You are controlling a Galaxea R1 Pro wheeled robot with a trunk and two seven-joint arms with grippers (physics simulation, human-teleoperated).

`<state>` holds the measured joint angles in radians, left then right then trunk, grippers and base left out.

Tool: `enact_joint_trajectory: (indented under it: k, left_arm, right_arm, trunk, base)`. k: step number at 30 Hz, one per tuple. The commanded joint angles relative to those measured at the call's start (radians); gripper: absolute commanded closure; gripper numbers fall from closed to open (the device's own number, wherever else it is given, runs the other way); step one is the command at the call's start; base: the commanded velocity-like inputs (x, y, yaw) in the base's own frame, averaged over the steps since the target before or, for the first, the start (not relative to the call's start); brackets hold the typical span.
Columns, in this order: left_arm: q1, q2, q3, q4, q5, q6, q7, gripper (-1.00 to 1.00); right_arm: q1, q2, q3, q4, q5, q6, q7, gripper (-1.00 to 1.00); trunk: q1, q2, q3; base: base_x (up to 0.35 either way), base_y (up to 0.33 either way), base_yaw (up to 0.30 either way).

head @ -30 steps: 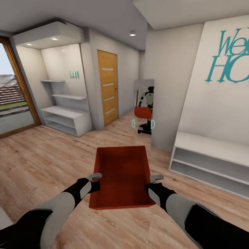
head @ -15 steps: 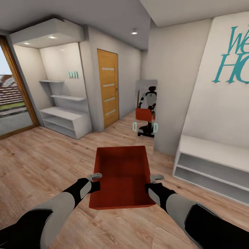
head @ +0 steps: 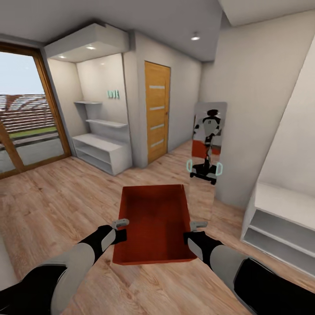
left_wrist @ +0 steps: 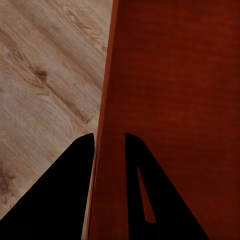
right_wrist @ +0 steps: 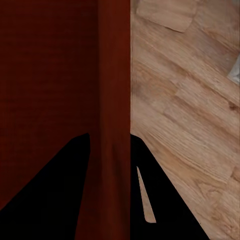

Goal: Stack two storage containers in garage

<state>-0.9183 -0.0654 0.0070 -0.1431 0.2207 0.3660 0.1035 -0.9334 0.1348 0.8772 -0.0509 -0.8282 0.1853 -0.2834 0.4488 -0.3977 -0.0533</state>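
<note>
A: What's it carrying?

B: One orange-red bin (head: pixel 154 223), open top, held out at 12 o'clock in front of the trunk, clear of the plank floor (head: pixel 57 205). Left gripper (head: pixel 120 229) at the bin's 9 o'clock wall, right gripper (head: pixel 192 232) at its 3 o'clock wall.

A: Clamped?

B: Yes. In the left wrist view the left gripper (left_wrist: pixel 109 145) has one finger either side of the wall, pinched on it. The right gripper (right_wrist: pixel 111 142) straddles the opposite wall the same way. Both are grasping the bin by its rim.

A: Where are we?

B: A hallway, not the garage. Wooden door (head: pixel 157 111) at about 12 o'clock, standing mirror (head: pixel 208 148) at 1 o'clock, white shelves (head: pixel 103 151) at 11, glass door (head: pixel 26 118) at 10, low white bench (head: pixel 280 218) at 3.

A: How should the carry go?

B: My read: keep both arms level and equally spaced, since thin walls pinched from two sides could slip or twist. Turn the base slowly, keep the bin clear of the mirror and bench, and hold the grip until it is over concrete.
</note>
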Motion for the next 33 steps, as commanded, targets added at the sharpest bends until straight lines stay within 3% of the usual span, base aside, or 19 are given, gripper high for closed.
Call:
enact_joint_trajectory:
  k: [1, 33]
  left_arm:
    - [-0.001, -0.001, 0.018, -0.001, -0.015, 0.007, 0.01, 1.0]
    - [-0.001, -0.001, 0.018, -0.001, -0.015, 0.007, 0.01, 1.0]
  right_arm:
    - [-0.001, 0.0, 0.009, -0.006, -0.003, 0.007, -0.003, 1.0]
    - [-0.001, 0.0, 0.009, -0.006, -0.003, 0.007, -0.003, 1.0]
  trunk:
    - [0.001, -0.002, -0.002]
    - [0.001, -0.002, -0.002]
  base:
    - [0.323, 0.0, 0.269]
    - [0.323, 0.0, 0.02]
